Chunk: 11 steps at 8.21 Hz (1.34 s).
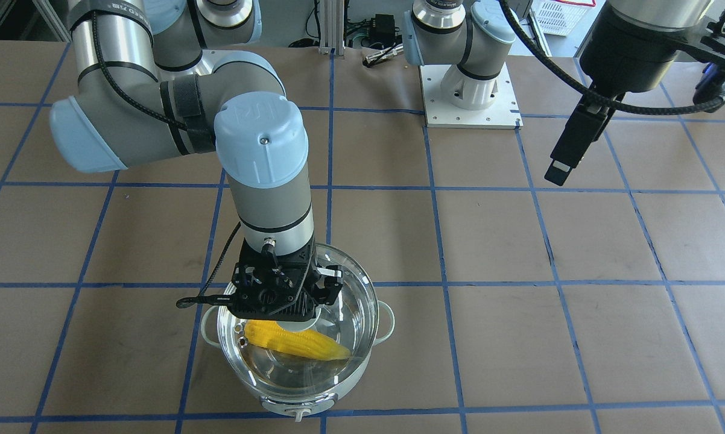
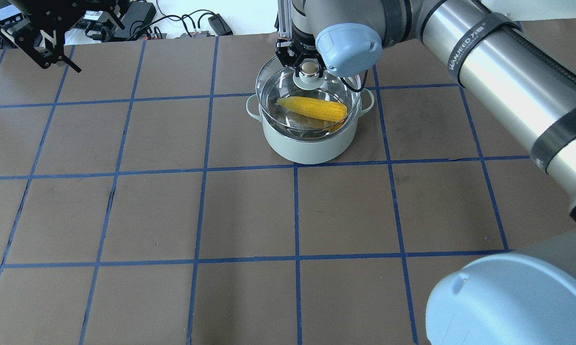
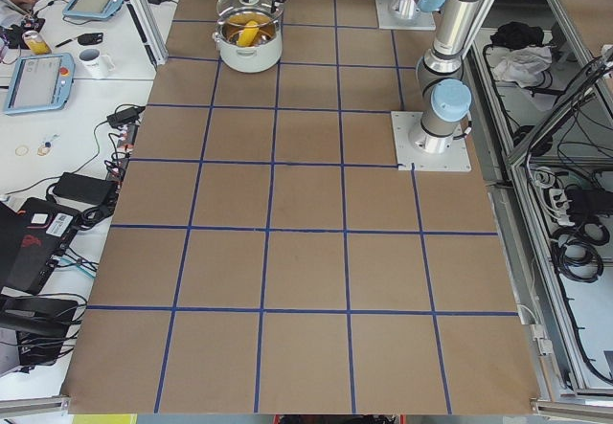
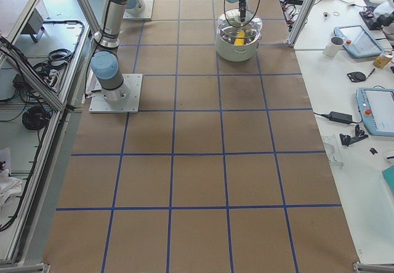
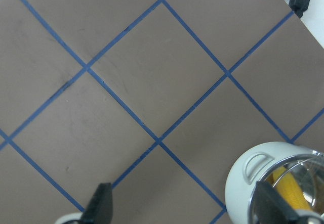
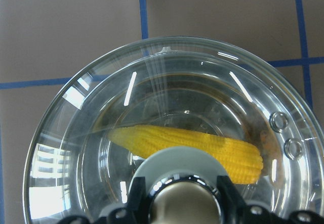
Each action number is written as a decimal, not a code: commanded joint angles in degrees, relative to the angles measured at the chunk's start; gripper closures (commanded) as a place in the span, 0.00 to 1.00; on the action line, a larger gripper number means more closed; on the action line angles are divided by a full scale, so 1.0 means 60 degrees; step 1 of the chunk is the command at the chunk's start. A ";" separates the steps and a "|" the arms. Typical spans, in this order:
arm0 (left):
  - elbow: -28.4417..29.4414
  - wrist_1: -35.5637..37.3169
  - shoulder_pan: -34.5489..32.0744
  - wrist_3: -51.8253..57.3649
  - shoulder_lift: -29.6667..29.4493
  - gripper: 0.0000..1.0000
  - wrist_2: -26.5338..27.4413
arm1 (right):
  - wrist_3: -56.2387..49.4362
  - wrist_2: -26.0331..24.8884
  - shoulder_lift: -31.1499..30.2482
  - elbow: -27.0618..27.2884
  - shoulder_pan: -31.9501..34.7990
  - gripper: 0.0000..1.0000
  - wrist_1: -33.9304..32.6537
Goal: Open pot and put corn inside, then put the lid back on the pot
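Note:
The pale mint-green pot stands at the far middle of the table, with the yellow corn lying inside it. The clear glass lid sits over the pot's mouth; I cannot tell if it rests on the rim. My right gripper is shut on the lid's metallic knob. Through the glass the right wrist view shows the corn. My left gripper hangs high at the far left, open and empty; its fingertips stand wide apart. The pot shows at the lower right of that view.
The left arm's white base plate is bolted to the table at its near edge. A side bench with tablets and a mug runs beyond the table's far edge. Brown paper with blue tape lines covers the table.

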 commanded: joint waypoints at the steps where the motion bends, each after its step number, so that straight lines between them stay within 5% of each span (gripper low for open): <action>1: -0.0132 0.0079 0.0019 0.4445 -0.0029 0.00 0.0888 | -0.0045 -0.0075 0.0139 0.0185 -0.0011 1.00 -0.0111; 5: -0.0542 -0.0390 -0.0360 0.6896 0.0160 0.00 0.0833 | -0.0017 0.0057 0.0007 0.0713 -0.0011 1.00 -0.0550; 11: -0.0615 -0.1181 -0.1153 0.7371 0.0219 0.03 0.0731 | -0.0088 0.0028 0.0007 0.0786 -0.0011 1.00 -0.0726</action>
